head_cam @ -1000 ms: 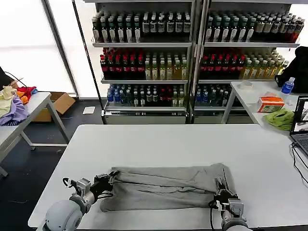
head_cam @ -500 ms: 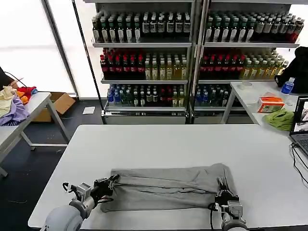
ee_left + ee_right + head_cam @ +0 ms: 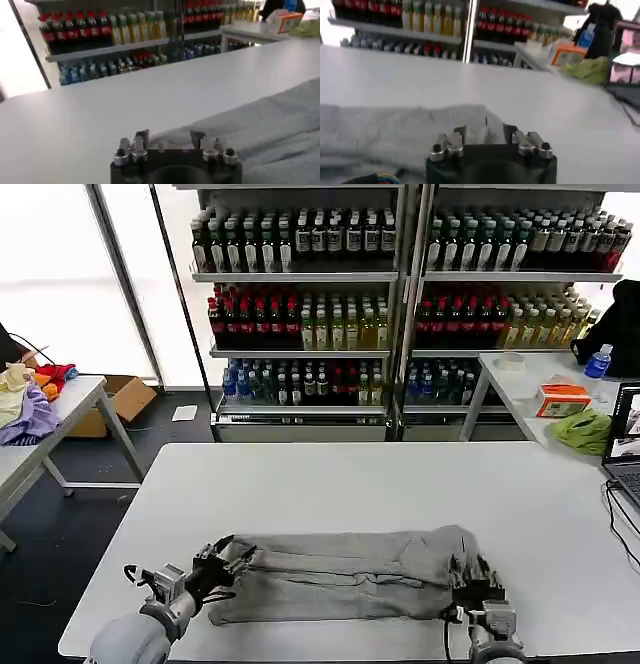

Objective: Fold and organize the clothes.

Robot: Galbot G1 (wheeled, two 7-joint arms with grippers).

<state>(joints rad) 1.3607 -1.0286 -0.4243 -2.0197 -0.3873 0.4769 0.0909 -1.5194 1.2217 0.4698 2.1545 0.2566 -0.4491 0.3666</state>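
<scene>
The grey T-shirt point(image 3: 345, 574) lay folded into a long band across the near part of the white bench point(image 3: 350, 474), its ends towards the two arms. The left gripper point(image 3: 222, 561) sat at the shirt's left end with its fingers point(image 3: 141, 138) spread apart and the cloth edge lying between them. The right gripper point(image 3: 476, 582) rested at the right end, fingers likewise parted over the fabric and not clamped on it.
</scene>
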